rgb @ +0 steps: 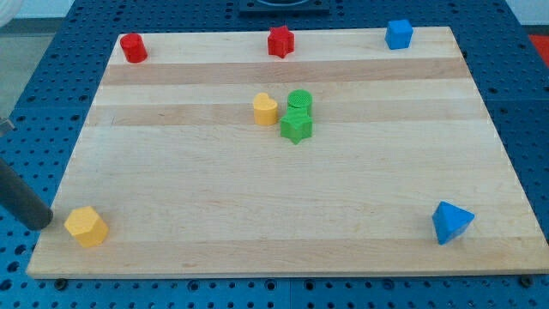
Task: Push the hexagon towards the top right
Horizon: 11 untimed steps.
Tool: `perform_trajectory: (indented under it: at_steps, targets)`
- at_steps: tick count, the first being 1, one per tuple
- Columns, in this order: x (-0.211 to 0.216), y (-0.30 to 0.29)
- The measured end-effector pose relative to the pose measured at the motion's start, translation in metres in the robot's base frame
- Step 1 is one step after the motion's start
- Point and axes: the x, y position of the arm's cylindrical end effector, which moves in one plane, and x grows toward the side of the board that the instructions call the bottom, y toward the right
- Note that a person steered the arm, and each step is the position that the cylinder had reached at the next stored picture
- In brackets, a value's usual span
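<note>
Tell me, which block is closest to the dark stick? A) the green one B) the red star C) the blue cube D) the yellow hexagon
D: my tip sits just to the view's left of the yellow hexagon at the board's bottom-left corner, far from the others.

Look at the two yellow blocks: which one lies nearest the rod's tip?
The yellow hexagon at the view's bottom left, right beside my tip; the yellow heart block sits mid-board.

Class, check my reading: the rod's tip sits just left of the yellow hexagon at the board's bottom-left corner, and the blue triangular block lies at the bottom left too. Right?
Not quite. In the camera view, my tip is just left of the yellow hexagon at the bottom left, but the blue triangular block lies at the bottom right.
</note>
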Motion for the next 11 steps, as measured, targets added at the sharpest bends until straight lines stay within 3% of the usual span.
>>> perform_trajectory:
  at_steps: [2, 4, 5, 6, 8, 10, 11]
  targets:
    - [0.015, 0.039]
    - [0.053, 0.032]
    - [0.039, 0.057]
    - [-0.016, 0.091]
    - [-0.004, 0.057]
    - [-0.055, 0.177]
    - [-0.05, 0.161]
